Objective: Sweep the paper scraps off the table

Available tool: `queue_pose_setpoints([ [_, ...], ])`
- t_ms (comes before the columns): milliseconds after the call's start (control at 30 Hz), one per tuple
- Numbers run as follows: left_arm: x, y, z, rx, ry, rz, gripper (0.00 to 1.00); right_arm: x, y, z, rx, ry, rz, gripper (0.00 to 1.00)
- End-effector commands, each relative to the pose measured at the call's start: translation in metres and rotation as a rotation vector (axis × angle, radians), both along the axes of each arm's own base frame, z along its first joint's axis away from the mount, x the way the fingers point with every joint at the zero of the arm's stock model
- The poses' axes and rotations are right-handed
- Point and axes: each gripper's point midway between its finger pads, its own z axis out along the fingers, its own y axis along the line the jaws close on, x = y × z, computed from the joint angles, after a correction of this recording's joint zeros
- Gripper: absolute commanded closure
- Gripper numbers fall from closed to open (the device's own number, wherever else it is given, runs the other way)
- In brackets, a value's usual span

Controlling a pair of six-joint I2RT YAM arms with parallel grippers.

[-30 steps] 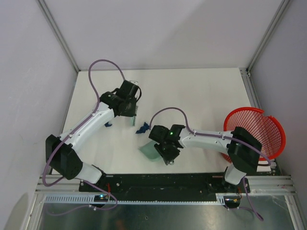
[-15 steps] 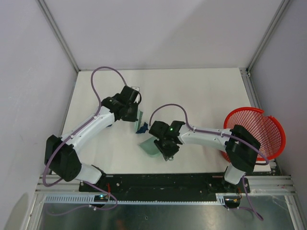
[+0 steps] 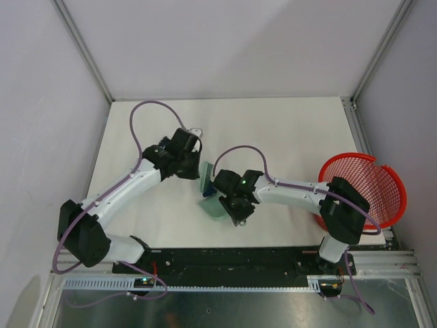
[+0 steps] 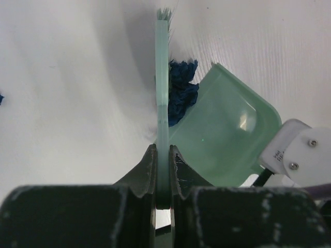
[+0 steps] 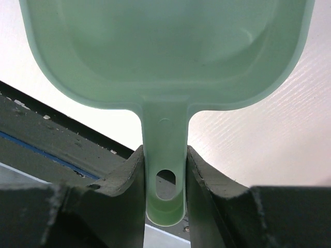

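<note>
Left claw (image 4: 163, 155) clamps brush (image 4: 162, 72); right claw (image 5: 164, 160) clamps dustpan (image 5: 165, 46) handle. Blue scraps (image 4: 178, 95) at dustpan lip, bare table (image 3: 293, 130) beyond. Brush closer to dustpan than before.

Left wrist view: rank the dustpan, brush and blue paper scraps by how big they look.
Largest: the dustpan.
Then the brush, an edge-on thin strip, and the paper scraps: too alike to rank.

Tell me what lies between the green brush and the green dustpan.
A clump of crumpled dark blue paper scraps, against the flat pale green brush and at the lip of the translucent green dustpan. The left wrist view shows it.
</note>
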Motion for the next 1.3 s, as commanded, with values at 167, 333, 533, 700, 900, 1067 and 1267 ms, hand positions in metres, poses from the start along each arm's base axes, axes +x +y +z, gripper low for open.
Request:
queue_pose_setpoints([
  [167, -0.02, -0.026, 0.018, -0.088, -0.036, -0.118, 1.0, 0.021, 0.006, 0.007, 0.006, -0.084, -0.009, 1.0],
  [333, -0.03, -0.034, 0.036, -0.148, -0.064, -0.156, 1.0, 0.026, 0.003, 0.007, -0.012, -0.115, -0.026, 1.0],
  [533, -0.045, -0.039, 0.067, -0.257, -0.1, -0.178, 1.0, 0.035, -0.003, 0.011, -0.036, -0.174, -0.067, 1.0],
  [700, -0.054, -0.032, 0.087, -0.301, -0.141, -0.174, 1.0, 0.041, -0.002, 0.019, -0.029, -0.233, -0.091, 1.0],
  [900, -0.054, -0.02, 0.091, -0.269, -0.169, -0.138, 1.0, 0.044, 0.005, 0.025, -0.008, -0.292, -0.117, 1.0],
  [1067, -0.052, -0.016, 0.092, -0.253, -0.177, -0.114, 1.0, 0.045, 0.022, 0.029, 0.049, -0.353, -0.123, 1.0],
  [1267, -0.047, 0.012, 0.118, -0.212, -0.259, -0.016, 1.0, 0.043, 0.037, 0.026, 0.065, -0.404, -0.11, 1.0],
])
